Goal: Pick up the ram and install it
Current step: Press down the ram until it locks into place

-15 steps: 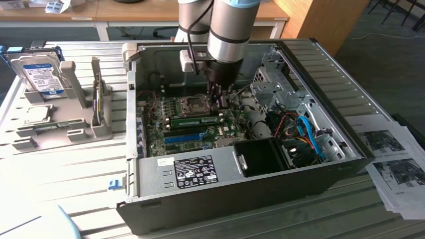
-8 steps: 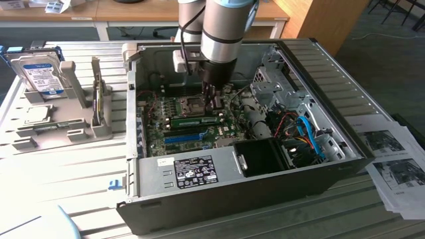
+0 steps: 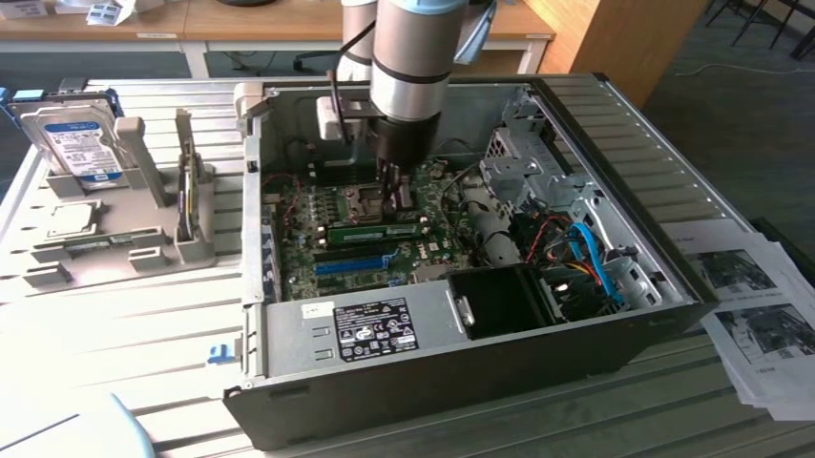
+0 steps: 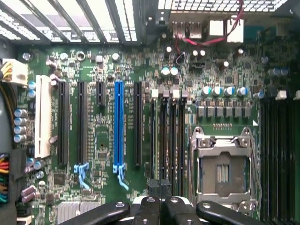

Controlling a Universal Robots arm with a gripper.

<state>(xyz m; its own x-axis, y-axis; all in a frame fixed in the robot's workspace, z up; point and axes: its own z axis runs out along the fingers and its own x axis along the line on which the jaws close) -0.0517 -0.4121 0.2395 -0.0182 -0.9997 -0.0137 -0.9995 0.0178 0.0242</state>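
Arm vertical, reaching down into PC case (image 3: 662, 286); claw (image 4: 159, 202) fingers together, empty, just above motherboard (image 4: 103, 136) near black slots (image 4: 166, 140). Ram (image 3: 377, 232) seated.

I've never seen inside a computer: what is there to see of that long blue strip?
The blue slot is a long, narrow bar of bright blue plastic, fixed flat on the green motherboard inside the open case. It runs parallel between black slots on either side, has a pale blue latch at one end, and holds no card.
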